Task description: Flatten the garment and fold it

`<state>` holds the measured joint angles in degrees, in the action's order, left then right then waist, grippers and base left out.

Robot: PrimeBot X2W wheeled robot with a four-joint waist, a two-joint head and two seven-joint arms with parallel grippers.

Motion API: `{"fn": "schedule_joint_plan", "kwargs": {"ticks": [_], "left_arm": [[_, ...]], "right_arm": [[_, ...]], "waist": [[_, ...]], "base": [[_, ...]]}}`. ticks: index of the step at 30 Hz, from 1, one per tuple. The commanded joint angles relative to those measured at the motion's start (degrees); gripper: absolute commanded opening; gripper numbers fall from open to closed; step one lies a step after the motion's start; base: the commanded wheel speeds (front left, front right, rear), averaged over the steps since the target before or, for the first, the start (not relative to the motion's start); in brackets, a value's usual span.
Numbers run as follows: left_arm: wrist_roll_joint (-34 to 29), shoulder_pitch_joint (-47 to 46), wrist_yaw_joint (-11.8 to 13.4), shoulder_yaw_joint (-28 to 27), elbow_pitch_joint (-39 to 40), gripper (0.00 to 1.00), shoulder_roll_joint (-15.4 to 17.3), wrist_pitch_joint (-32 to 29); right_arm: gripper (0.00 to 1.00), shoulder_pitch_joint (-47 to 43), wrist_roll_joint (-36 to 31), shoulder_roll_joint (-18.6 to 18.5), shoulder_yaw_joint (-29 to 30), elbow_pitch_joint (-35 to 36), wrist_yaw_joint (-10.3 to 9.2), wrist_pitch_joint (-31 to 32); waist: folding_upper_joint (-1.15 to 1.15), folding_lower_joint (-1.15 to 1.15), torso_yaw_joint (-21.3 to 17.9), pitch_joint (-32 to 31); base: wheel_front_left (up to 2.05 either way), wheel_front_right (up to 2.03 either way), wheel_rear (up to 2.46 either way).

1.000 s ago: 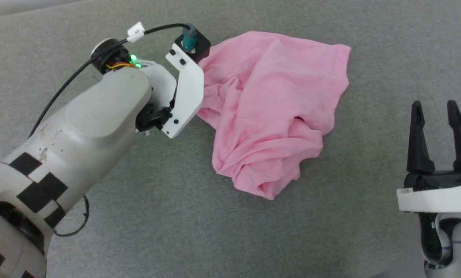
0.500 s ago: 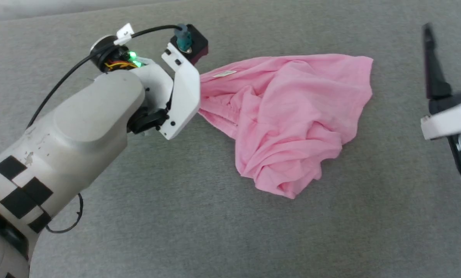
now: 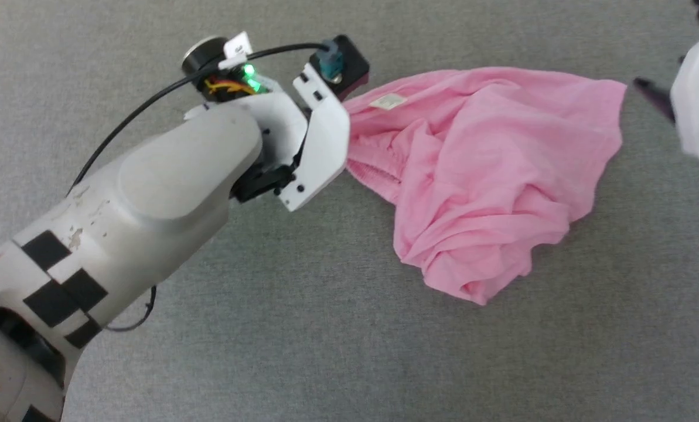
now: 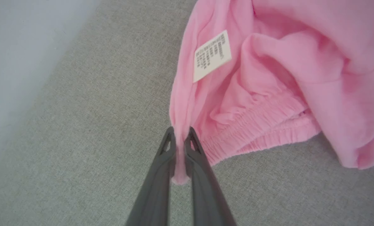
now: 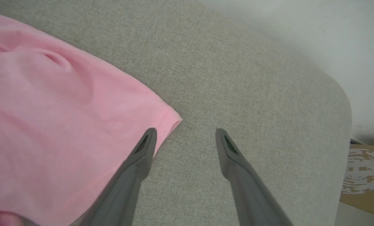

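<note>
- The left hand point(image 4: 180, 130) has its two dark fingers squeezed together on a thin fold of the garment point(image 3: 490, 176). A little bit of pink cloth pokes out below the pinch, in the lower middle of the left wrist view.
- Just above that pinch, the stretchy waistband point(image 4: 255, 131) is bunched up. It runs toward the right of the frame.
- A small white label point(image 4: 212, 56) with tiny print sits on the pink cloth in the upper middle of the left wrist view.
- In the head view, the pale left arm point(image 3: 150, 193) comes in from the lower left. It has a black cable point(image 3: 138, 111) and a green light point(image 3: 248, 71) near the wrist.
- The garment lies crumpled on the grey desk point(image 3: 326, 351), from the middle toward the upper right of the head view. Its left end is pulled up to the left hand.
- The right hand point(image 5: 186, 131) has its fingers wide apart and holds nothing.
- In the right wrist view, one of its fingers is over the corner of the garment's hem. The other is over bare desk. I cannot tell if the finger touches the cloth.
- A brown cardboard box point(image 5: 365, 179) is past the desk's round corner, in the lower right of the right wrist view.
</note>
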<state>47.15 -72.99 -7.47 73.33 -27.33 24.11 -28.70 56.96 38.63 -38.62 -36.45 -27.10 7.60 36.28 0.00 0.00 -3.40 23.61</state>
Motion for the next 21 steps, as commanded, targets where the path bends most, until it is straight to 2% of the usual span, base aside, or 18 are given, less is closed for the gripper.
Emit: {"fn": "schedule_joint_plan", "kwargs": {"ticks": [1,6,10,16,17,18,21], "left_arm": [[-0.50,-1.38,-0.02,0.02,0.36,0.00,-0.35,0.42],[-1.17,-2.97,-0.02,0.02,1.12,0.00,-1.18,1.24],[-1.51,-3.86,-0.02,0.02,1.48,0.00,-1.65,1.66],[-1.53,-4.12,-0.02,0.02,1.52,0.00,-1.49,2.25],[-1.50,-3.98,-0.02,0.02,1.43,0.00,-1.38,2.35],[-1.47,-3.75,-0.02,0.02,1.28,0.00,-1.26,2.41],[-1.26,-2.88,-0.02,0.02,0.35,0.00,-0.96,2.89]], "right_arm": [[1.00,2.06,1.24,-0.35,-0.64,-0.84,-0.11,1.38],[1.00,6.00,3.91,-0.51,-3.34,-5.36,-0.11,6.06],[1.00,6.34,5.83,2.07,-3.01,-9.66,-0.11,3.41],[1.00,3.72,7.66,3.95,-7.31,-14.53,-0.11,3.58],[0.47,3.57,8.21,4.09,-7.75,-15.05,-0.11,3.52],[0.00,3.49,8.72,4.18,-8.13,-15.48,-0.11,3.30],[0.00,4.15,9.57,3.98,-9.05,-16.05,-0.11,1.35]], "waist": [[0.00,0.00,1.88,2.12],[0.00,0.00,3.56,4.81],[0.00,0.00,4.48,6.52],[0.00,0.00,4.60,7.06],[0.00,0.00,4.46,6.87],[0.00,0.00,4.31,6.57],[0.00,0.00,3.60,5.30]], "base": [[0.00,0.00,0.00],[0.00,0.00,0.00],[0.00,0.00,0.00],[0.00,0.00,0.00],[0.00,0.00,0.00],[0.00,0.00,0.00],[0.00,0.00,0.00]]}}
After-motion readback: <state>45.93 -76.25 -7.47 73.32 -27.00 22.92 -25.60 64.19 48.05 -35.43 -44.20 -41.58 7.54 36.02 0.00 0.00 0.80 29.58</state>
